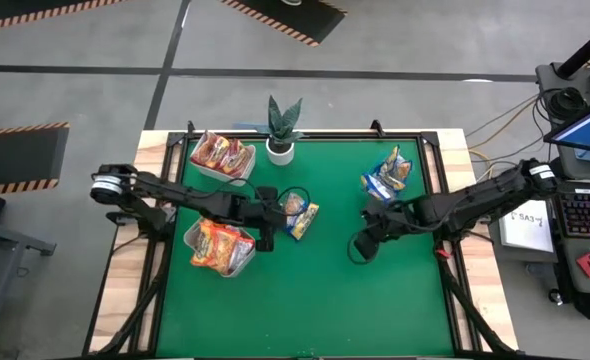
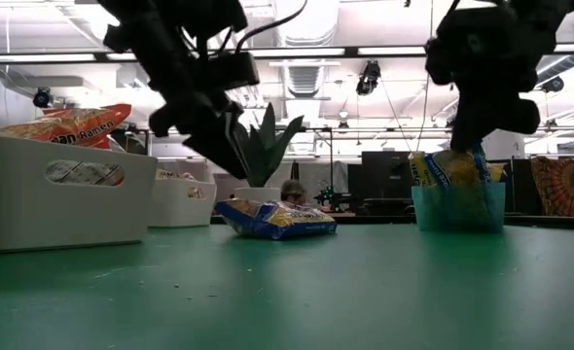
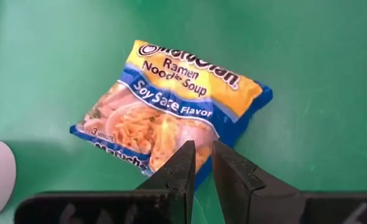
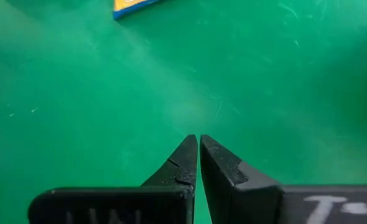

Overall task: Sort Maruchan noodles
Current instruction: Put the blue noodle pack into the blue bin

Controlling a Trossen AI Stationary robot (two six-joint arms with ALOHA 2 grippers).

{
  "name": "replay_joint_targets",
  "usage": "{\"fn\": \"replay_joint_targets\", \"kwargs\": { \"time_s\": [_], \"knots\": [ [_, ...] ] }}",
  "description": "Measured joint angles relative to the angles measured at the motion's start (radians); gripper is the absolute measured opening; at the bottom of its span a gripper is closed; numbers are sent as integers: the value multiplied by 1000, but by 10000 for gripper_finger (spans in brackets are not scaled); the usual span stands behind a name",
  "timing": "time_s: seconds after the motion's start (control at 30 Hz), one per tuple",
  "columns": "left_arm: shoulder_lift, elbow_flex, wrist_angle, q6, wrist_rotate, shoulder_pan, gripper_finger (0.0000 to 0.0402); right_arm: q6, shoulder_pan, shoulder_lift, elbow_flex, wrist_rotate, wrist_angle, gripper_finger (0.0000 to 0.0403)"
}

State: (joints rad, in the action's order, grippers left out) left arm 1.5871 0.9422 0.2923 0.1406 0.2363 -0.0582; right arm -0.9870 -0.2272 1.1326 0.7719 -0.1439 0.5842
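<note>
One blue-and-yellow Maruchan packet (image 3: 171, 118) lies flat on the green mat (image 1: 300, 215), also visible in the low view (image 2: 272, 220). My left gripper (image 3: 202, 152) hovers above its near edge, clear of it (image 2: 209, 136), its fingers open by only a narrow gap. Orange packets fill the near white tray (image 1: 220, 248) and red ones the far white tray (image 1: 220, 155). Blue-and-yellow packets stand in a blue tray (image 1: 387, 175). My right gripper (image 4: 198, 143) is shut and empty, above bare mat right of centre (image 1: 360, 245).
A potted plant (image 1: 281, 130) stands at the mat's far edge between the trays. The mat's near end is bare. A desk with a laptop and keyboard (image 1: 585, 200) sits beyond the table's right side.
</note>
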Motion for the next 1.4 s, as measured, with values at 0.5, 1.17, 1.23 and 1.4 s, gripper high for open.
{"fn": "replay_joint_targets", "kwargs": {
  "time_s": [0.5,1.17,1.23,1.4],
  "knots": [
    [100,-41,-145,2,87,23,38,-131,0,79,0,-8,-29,193],
    [118,-41,-235,-21,-114,19,38,-40,37,259,-3,-70,-394,325],
    [101,-41,-203,-20,-111,19,38,-18,46,291,-3,-70,-466,326],
    [73,-42,-133,-18,-90,22,38,34,88,366,-3,-76,-565,327]
  ]
}}
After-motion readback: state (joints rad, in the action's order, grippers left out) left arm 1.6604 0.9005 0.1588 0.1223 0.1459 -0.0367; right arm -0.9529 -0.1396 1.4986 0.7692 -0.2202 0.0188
